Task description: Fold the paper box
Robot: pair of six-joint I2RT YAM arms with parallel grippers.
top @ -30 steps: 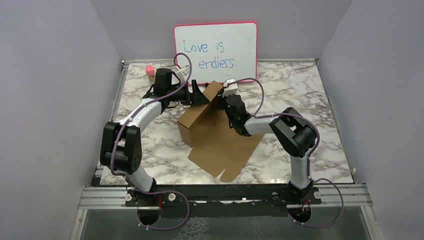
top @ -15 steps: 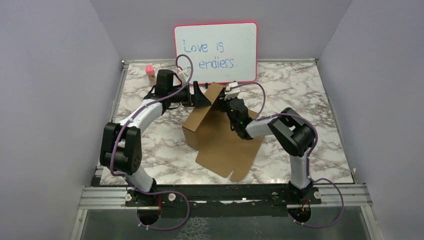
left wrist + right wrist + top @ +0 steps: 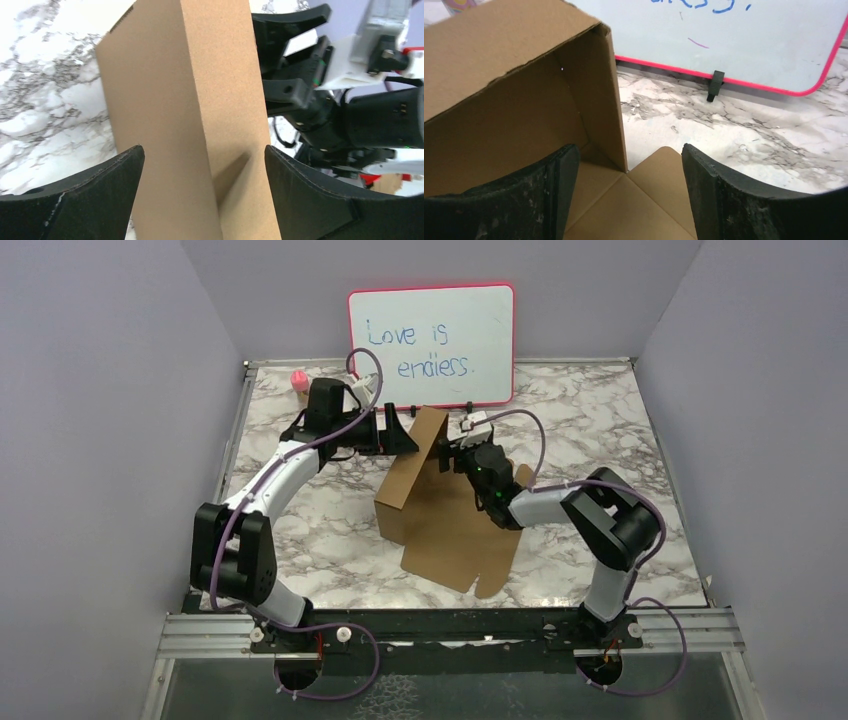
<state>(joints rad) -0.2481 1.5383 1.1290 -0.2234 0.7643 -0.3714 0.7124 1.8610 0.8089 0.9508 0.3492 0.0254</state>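
Showing paper box (image 3: 450,530) at frame centre, corner walls raised, lower panel lying flat; left gripper (image 3: 200,155) and right gripper (image 3: 624,157) spread wide, empty.

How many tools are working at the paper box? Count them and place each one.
2. The left tool is open, straddling the raised wall of the paper box from the left. The right tool, also open, faces that wall's end from the right. No others show.
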